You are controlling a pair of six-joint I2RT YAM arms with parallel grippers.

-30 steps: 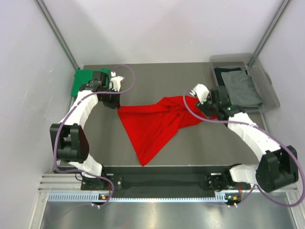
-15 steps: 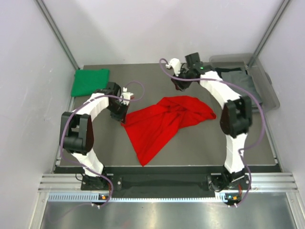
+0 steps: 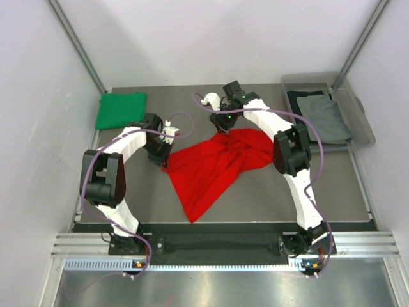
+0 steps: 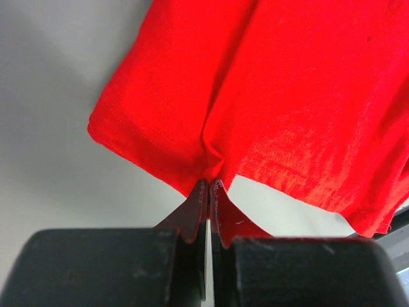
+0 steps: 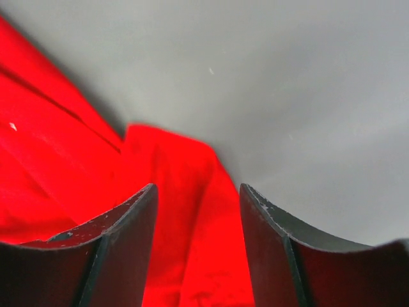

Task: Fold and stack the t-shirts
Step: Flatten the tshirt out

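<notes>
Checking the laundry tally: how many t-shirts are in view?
4: red t-shirt mid-table, green t-shirt folded at the far-left corner, grey t-shirt atop a dark t-shirt in the bin; more may hide beneath.

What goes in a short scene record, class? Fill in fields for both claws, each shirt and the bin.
Left claw: shut, pinching the red t-shirt's hem
Right claw: open, over the red t-shirt's far edge, holding nothing
Red t-shirt: crumpled, mid-table
Green t-shirt: folded, far left corner
Bin: far right, holds a grey shirt and a dark shirt
</notes>
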